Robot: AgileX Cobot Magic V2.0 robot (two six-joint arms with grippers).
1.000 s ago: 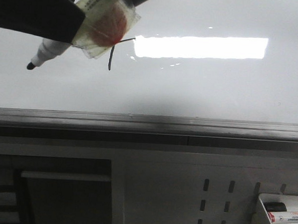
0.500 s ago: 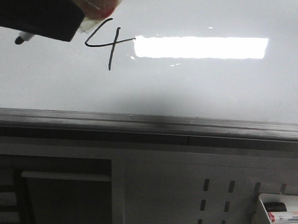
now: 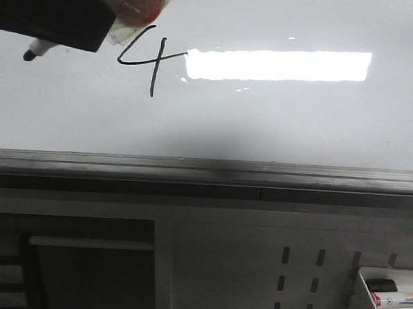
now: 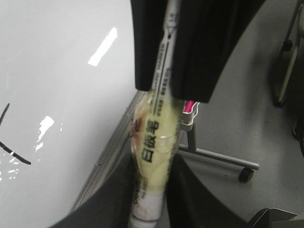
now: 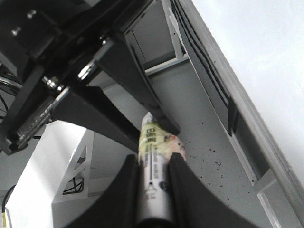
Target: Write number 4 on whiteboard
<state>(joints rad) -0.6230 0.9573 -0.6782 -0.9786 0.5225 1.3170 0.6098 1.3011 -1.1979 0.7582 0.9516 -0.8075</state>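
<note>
Standing finished in the upper left of the front view, the number 4 [image 3: 148,56] is drawn in thin black strokes on the whiteboard [image 3: 277,123], its crossbar running into the left end of the bright rectangular glare [image 3: 278,65] and its long tail dropping below. Up and left of the numeral, a dark gripper body fills the corner, with a marker [image 3: 40,49] poking out beneath it, black tip pointing lower left and clear of the strokes.

The left wrist view shows the left gripper [image 4: 151,185] clamped on a yellowish taped marker barrel [image 4: 155,137], with parts of the numeral's strokes at the frame's left edge. The right wrist view shows the right gripper [image 5: 153,175] closed around a marker [image 5: 154,156] too.

Along the board's lower edge runs a grey rail [image 3: 206,170]. A white tray [image 3: 386,295] with spare markers sits at the lower right.
</note>
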